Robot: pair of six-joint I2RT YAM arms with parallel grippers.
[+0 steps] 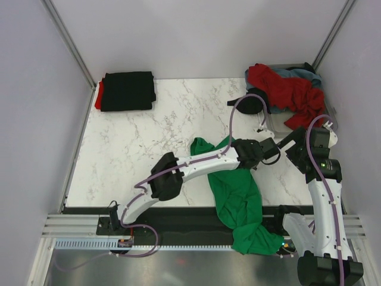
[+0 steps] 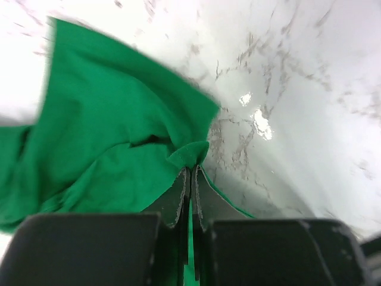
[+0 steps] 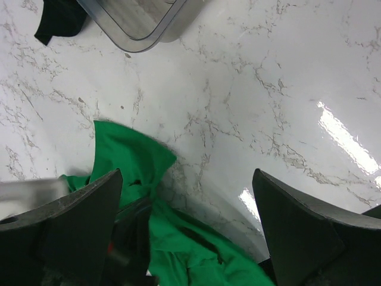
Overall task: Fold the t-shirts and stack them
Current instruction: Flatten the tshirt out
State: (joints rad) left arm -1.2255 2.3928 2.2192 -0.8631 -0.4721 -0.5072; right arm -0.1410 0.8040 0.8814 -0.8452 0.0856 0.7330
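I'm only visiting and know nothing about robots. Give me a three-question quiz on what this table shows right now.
1. True or false: the left tool is shut on the green t-shirt.
2. Where does the folded black t-shirt lie? A: at the far-left corner of the table. B: hanging over the near edge. C: under the green t-shirt.
3. Fill in: the right tool is ___ and holds nothing.

Key: 1 true; 2 A; 3 open.
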